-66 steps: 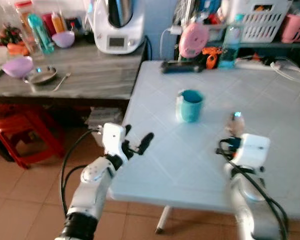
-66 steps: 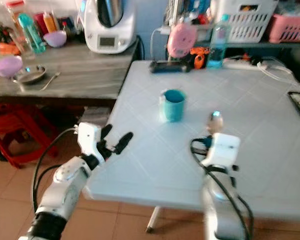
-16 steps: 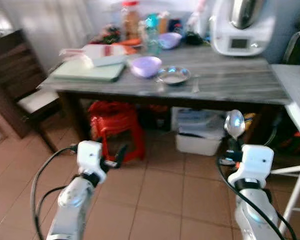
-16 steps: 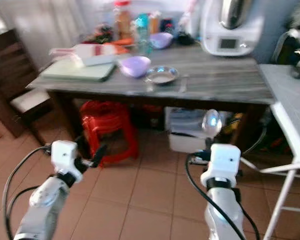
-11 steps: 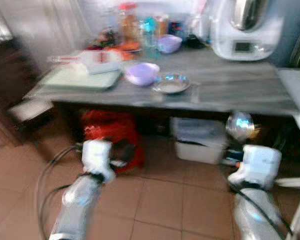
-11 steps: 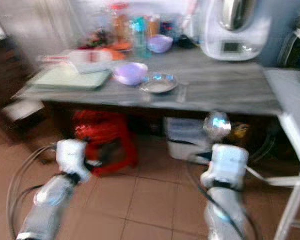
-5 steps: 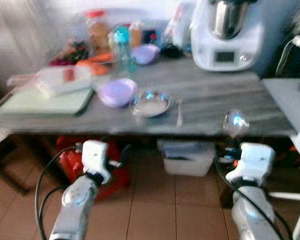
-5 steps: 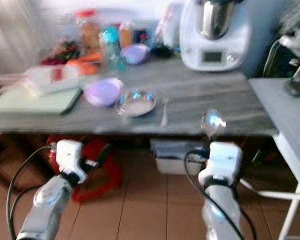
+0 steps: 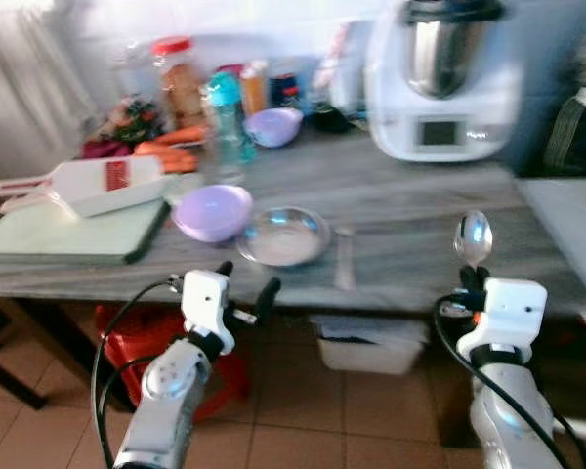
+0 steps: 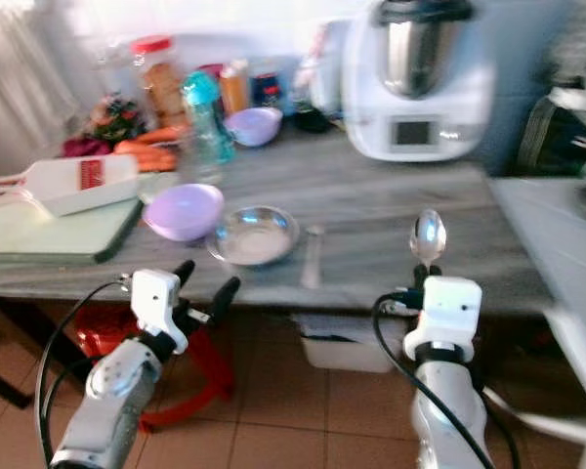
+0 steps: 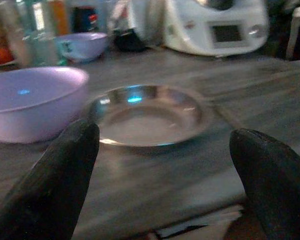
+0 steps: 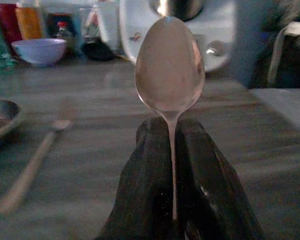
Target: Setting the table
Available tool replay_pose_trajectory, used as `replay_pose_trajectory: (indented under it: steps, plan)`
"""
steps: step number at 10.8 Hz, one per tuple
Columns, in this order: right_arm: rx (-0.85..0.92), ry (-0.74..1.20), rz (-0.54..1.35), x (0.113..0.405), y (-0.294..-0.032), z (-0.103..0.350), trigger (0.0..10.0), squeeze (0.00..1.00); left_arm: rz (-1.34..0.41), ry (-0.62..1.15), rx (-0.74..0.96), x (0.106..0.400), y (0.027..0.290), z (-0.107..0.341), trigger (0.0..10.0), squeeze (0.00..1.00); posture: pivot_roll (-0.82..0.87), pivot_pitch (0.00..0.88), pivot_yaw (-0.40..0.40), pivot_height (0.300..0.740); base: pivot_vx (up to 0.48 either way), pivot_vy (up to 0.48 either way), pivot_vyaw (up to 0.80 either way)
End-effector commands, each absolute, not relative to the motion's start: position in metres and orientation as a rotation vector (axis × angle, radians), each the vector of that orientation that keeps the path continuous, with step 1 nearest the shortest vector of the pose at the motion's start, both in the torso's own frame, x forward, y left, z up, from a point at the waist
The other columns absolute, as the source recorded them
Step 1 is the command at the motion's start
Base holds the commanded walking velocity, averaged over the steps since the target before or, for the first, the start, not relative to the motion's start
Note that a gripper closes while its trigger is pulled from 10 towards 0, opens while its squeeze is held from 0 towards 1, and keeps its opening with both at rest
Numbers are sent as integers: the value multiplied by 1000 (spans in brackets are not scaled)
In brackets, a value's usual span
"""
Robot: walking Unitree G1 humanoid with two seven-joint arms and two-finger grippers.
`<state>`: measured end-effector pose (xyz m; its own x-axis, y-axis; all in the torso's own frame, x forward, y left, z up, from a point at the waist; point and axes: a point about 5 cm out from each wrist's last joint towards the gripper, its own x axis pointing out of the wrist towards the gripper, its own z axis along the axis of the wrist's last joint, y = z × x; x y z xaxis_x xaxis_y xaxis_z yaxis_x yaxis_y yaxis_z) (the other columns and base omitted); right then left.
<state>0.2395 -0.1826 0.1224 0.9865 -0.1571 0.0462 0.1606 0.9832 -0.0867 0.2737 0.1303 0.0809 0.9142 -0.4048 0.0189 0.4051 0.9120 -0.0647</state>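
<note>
The shallow round steel dish (image 9: 283, 235) on the grey counter (image 9: 410, 234) is framed straight ahead between the spread left pincer (image 9: 244, 288), while a shiny metal spoon (image 9: 472, 239) is held upright, clamped in the right pincer (image 12: 172, 150).

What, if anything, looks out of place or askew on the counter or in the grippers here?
Nothing looks spilled or damaged. The right gripper is shut on a spoon, held upright with its bowl up. The left gripper is open, in front of the steel dish. A fork lies flat beside that dish.

right gripper (image 9: 472, 283) holds spoon (image 9: 473, 237) upright before grey counter (image 9: 420, 220)
</note>
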Motion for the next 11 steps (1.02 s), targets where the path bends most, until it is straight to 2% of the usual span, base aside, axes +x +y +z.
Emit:
replay_pose_trajectory:
  steps: [1,4,8,11]
  plan:
    - [-88,-66,-135,242,-178,128,10000,0,-407,-13,-53,275,134,84,10000,0,-38,0,78,740,349,0,0]
    - [-79,-68,-124,243,-177,128,10000,0,-404,-12,-54,275,133,84,10000,0,-37,0,76,740,332,0,0]
    - [-65,-76,-95,245,-173,129,10000,0,-415,-41,4,266,149,88,10000,0,-29,0,77,740,0,0,0]
    - [-7,-43,-67,258,-167,128,10000,0,-536,-4,28,250,166,85,10000,0,-9,0,73,740,0,0,0]
